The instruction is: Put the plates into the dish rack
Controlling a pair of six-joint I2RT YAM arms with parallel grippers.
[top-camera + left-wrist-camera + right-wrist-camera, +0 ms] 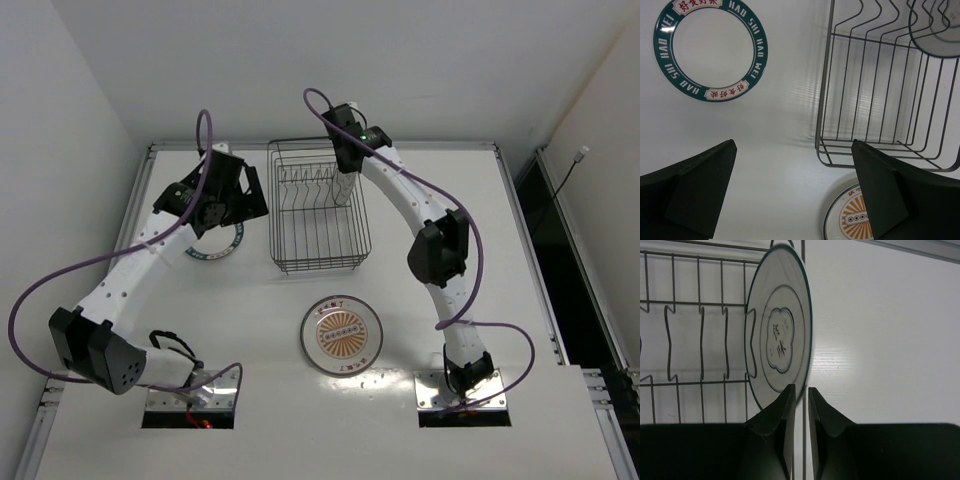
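Observation:
The dark wire dish rack [272, 210] stands at the table's far middle. My right gripper [346, 170] is at the rack's far right corner, its jaws nearly together on the rim of the white plate with the thin dark line motif [780, 347]. That plate stands on edge among the tines [700, 302]. My left gripper [240, 195] is open and empty, hovering left of the rack above the teal-rimmed plate [215, 248], which lies flat. The orange sunburst plate [342, 335] lies flat in front of the rack. The left wrist view shows the teal-rimmed plate [710, 50], the rack [821, 100] and the sunburst plate [850, 215].
Purple cables [205, 125] loop over both arms. The white table has a raised metal rim along its far edge [430, 146] and sides. Walls stand close behind and to the left. The arm bases [190, 385] sit at the near edge.

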